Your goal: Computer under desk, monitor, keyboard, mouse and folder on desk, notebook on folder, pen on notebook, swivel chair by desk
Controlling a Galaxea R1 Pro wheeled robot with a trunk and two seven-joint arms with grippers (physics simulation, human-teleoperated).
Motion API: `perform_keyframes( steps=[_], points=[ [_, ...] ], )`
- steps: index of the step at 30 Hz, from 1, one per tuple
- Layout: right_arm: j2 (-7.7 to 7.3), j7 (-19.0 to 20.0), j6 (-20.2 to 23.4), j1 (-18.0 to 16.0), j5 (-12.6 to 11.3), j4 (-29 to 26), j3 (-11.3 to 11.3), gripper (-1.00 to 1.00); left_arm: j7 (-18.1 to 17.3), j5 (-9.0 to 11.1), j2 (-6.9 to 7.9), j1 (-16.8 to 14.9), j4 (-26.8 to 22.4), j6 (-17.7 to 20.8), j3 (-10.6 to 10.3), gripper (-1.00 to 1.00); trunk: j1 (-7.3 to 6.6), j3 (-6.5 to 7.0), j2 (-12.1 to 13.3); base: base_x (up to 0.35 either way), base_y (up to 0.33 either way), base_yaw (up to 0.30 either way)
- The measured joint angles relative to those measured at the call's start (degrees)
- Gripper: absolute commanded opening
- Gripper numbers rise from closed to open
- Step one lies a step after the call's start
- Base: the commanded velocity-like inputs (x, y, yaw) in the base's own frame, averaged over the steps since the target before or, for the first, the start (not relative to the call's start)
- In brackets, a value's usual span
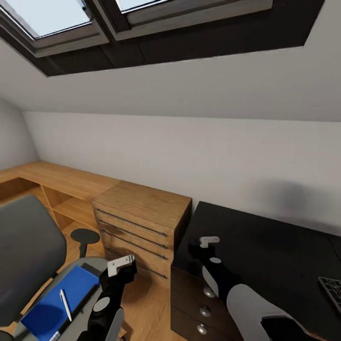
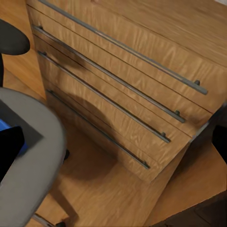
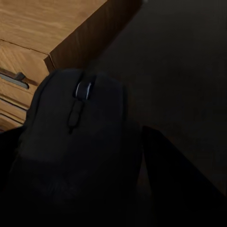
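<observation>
Sloped pale walls and skylights close over this corner of the bedroom, with oak plank floor below. At the near left stands the swivel chair (image 1: pixel 28 246), and on its seat lies the folder (image 1: pixel 57 303) with the pen (image 1: pixel 65 304) resting on top of it; a dark strip along the folder's right edge may be the notebook, though I cannot tell for sure. Just right of the chair hangs the left hand (image 1: pixel 124 263), over the floor in front of the oak dresser (image 1: pixel 142 222); it carries nothing, and whether its fingers are parted I cannot tell. Right of the dresser begins the black tabletop (image 1: pixel 270 246) of the desk. Over its left near corner sits the right hand (image 1: pixel 202 244), and the right wrist view shows the mouse (image 3: pixel 82 137) clasped between its fingers, above the dark surface. At the far right edge a corner of the keyboard (image 1: pixel 333 289) lies on the tabletop, well apart from the hand.

By my reading the step in hand is placing the mouse. The next move calls for carrying it rightward along the tabletop, setting it down just beside the keyboard, then releasing it.
</observation>
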Motion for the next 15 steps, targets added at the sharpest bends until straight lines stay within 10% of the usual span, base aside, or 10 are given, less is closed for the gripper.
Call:
perform_keyframes(
  steps=[15],
  points=[
    [0.36, -2.47, 0.43, 0.0, 0.02, 2.09, 2.66, -1.0, 0.01, 0.01, 0.01, 0.0, 0.0, 0.0, 0.01, 1.0, 0.02, 0.0, 0.0, 0.014, 0.011, 0.0]
  ],
)
